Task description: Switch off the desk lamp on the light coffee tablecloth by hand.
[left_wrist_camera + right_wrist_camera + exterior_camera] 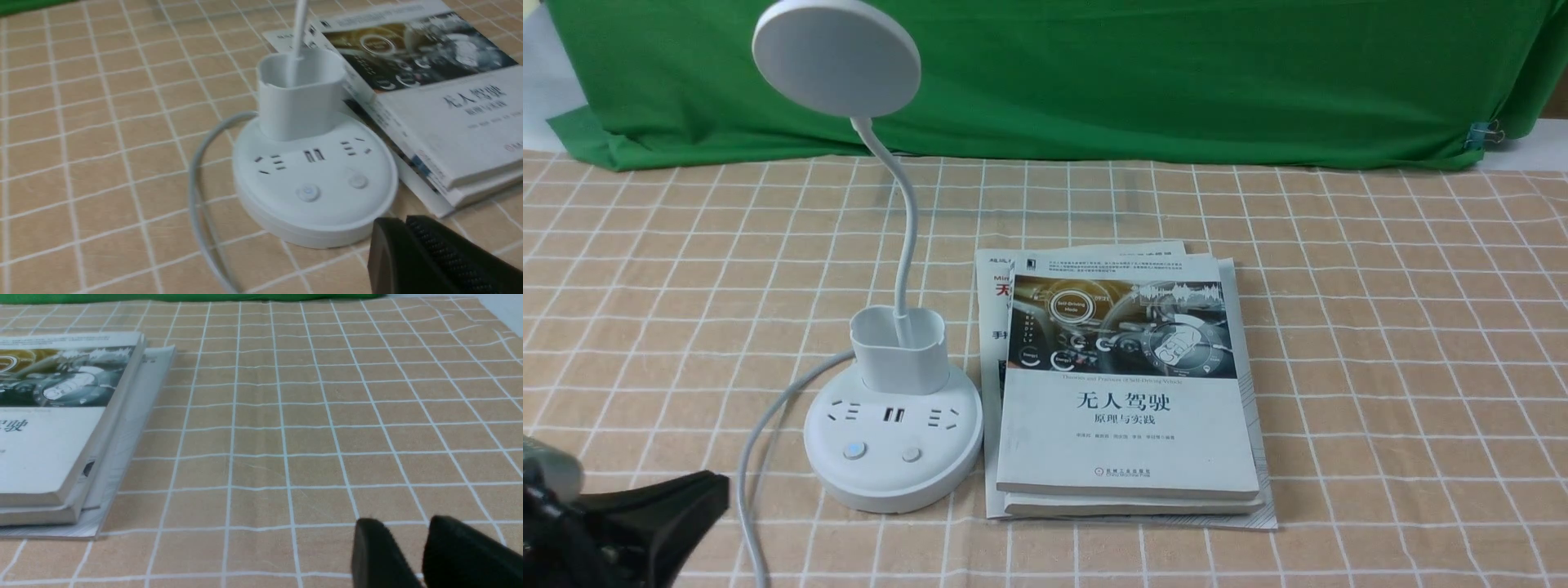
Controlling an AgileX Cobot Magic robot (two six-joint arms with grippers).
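Lamp: The desk lamp (pixel 892 469) is white. It stands on the left part of the light coffee tablecloth (pixel 1380 327).
Lamp parts: A round head (pixel 836 55) sits up high on a thin bent neck (pixel 903 229). The neck goes down into a cup (pixel 900 355) on the round base.
Buttons: Two round buttons are on the near side of the base. The left button (pixel 854 451) looks a little blue. The right button (pixel 912 454) is plain white.
Cord: A white cord (pixel 760 441) comes out of the base and curls toward the near edge.
Books: A pile of books (pixel 1127 425) lies just beside the lamp, on its right.
Back: A green cloth (pixel 1176 73) hangs behind it all.
Left hand: The left gripper (pixel 715 490) is black. It is low in the near left corner, close to the base but not touching it. Its jaws are clenched and hold nothing.
Right hand: The right gripper (pixel 402 522) is over bare cloth, well away from the lamp. Its jaws are pulled in close with only a thin slit, and nothing is in them.
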